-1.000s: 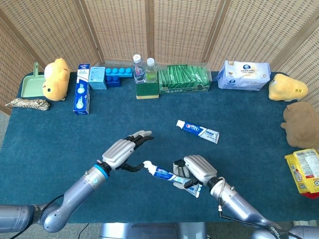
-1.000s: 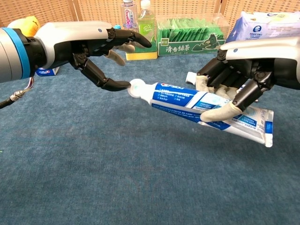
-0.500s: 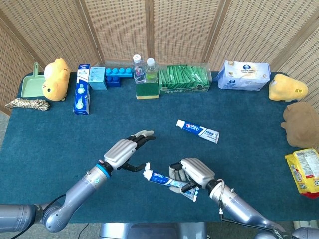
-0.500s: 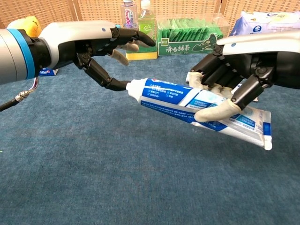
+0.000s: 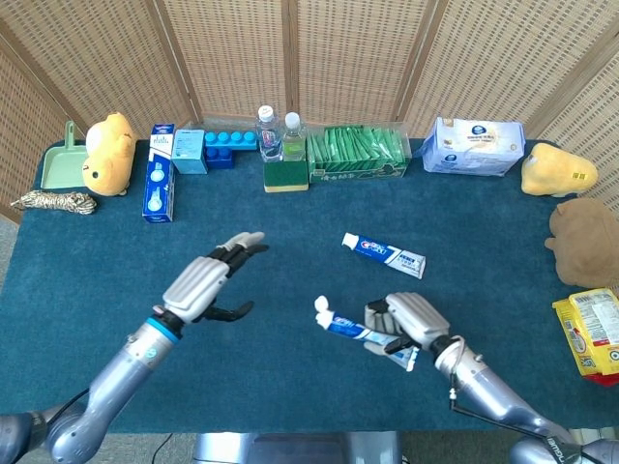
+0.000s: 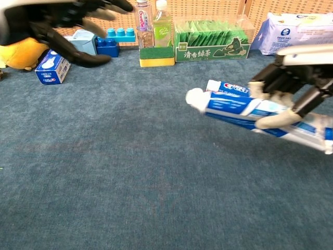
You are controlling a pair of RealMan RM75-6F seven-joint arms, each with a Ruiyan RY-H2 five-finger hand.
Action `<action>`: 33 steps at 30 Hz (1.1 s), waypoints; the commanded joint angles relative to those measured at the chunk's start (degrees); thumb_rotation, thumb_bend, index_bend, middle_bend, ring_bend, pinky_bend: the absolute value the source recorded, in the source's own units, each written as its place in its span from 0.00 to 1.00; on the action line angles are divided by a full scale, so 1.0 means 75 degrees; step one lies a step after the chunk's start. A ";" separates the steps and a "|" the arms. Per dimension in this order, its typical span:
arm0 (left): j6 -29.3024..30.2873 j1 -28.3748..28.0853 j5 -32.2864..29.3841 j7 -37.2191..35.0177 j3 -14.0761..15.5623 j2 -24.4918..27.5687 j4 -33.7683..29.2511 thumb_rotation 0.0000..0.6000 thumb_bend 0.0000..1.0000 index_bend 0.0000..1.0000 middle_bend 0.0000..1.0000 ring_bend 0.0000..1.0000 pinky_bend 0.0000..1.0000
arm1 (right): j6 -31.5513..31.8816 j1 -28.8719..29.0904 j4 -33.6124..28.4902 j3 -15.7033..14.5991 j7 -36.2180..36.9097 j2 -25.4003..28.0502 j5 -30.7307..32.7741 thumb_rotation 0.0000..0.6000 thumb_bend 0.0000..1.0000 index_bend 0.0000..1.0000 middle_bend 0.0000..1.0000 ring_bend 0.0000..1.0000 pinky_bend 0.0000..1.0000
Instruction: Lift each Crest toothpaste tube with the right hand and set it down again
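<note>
A blue-and-white Crest tube [image 5: 356, 332] is held off the teal table [image 5: 116, 261] in my right hand [image 5: 418, 324], white cap [image 5: 322, 309] pointing left. In the chest view the same tube [image 6: 237, 107] hangs above the cloth, with the right hand [image 6: 296, 86] wrapped around its rear half. A second Crest tube [image 5: 384, 253] lies flat on the table, just beyond the held one; the chest view shows this second tube [image 6: 230, 87] partly behind the held one. My left hand [image 5: 205, 282] is open, fingers spread, well left of both tubes, and appears blurred as the left hand [image 6: 62, 23] in the chest view.
Along the back edge stand a green dustpan [image 5: 60, 164], a yellow plush [image 5: 106, 153], a blue box [image 5: 159, 186], blue blocks [image 5: 222, 145], two bottles [image 5: 280, 133], a sponge [image 5: 286, 176], a green packet box [image 5: 356, 155] and a tissue pack [image 5: 474, 147]. Plush toys [image 5: 580, 232] and a snack bag [image 5: 592, 333] sit at right.
My left hand has let go of the tube's cap and pulled back to the left. The right hand has carried the tube to the right, still off the table.
</note>
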 commanded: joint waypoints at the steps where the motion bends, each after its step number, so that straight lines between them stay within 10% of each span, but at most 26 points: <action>1: 0.0467 0.0430 0.0361 -0.0035 0.0193 0.0420 -0.0252 1.00 0.31 0.09 0.03 0.00 0.13 | 0.0071 -0.0214 0.0472 -0.0131 0.0249 0.0084 -0.0129 1.00 0.45 0.83 0.68 0.59 0.58; 17: 0.1957 0.2037 0.0960 -0.0376 0.0705 0.1544 -0.0632 1.00 0.31 0.09 0.04 0.00 0.12 | -0.0385 -0.0671 0.2111 -0.0632 0.1892 0.0380 -0.1204 1.00 0.40 0.73 0.54 0.37 0.25; 33: 0.2010 0.2522 0.0752 -0.0551 0.0630 0.1491 -0.0402 1.00 0.31 0.09 0.04 0.00 0.12 | 0.0260 -0.1011 0.2521 -0.0797 0.2650 0.0426 -0.2053 0.79 0.29 0.30 0.27 0.08 0.18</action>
